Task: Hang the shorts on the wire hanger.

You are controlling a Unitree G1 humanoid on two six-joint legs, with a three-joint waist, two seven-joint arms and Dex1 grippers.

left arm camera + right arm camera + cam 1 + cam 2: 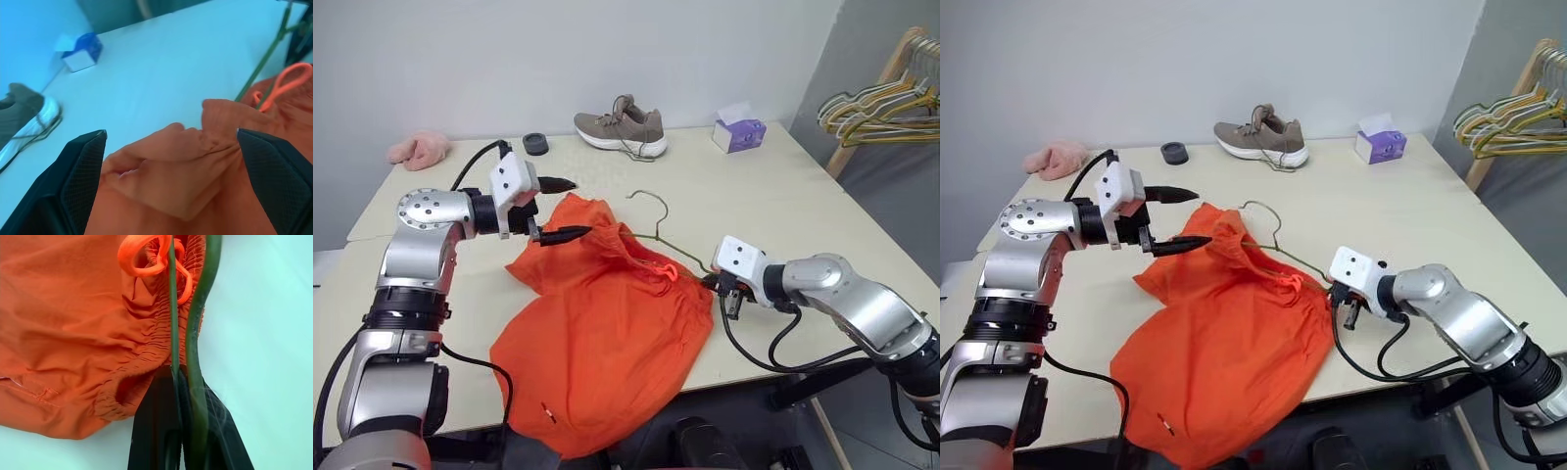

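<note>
The bright orange shorts (607,333) lie crumpled on the table, their lower part drooping over the near edge. The thin wire hanger (677,250) runs through the gathered waistband (146,340), with its hook (649,196) up in the air beyond the fabric. My right gripper (717,284) is shut on the wire hanger's end beside the waistband and the drawstring loop (146,257). My left gripper (578,208) hovers open just above the far left corner of the shorts (171,181), nothing between its fingers (80,171).
At the table's far side sit a grey-brown shoe (622,129), a purple tissue box (738,132), a black ring (535,144) and a pink fluffy cloth (419,149). A bunch of hangers (881,108) hangs on a wooden rack at the right.
</note>
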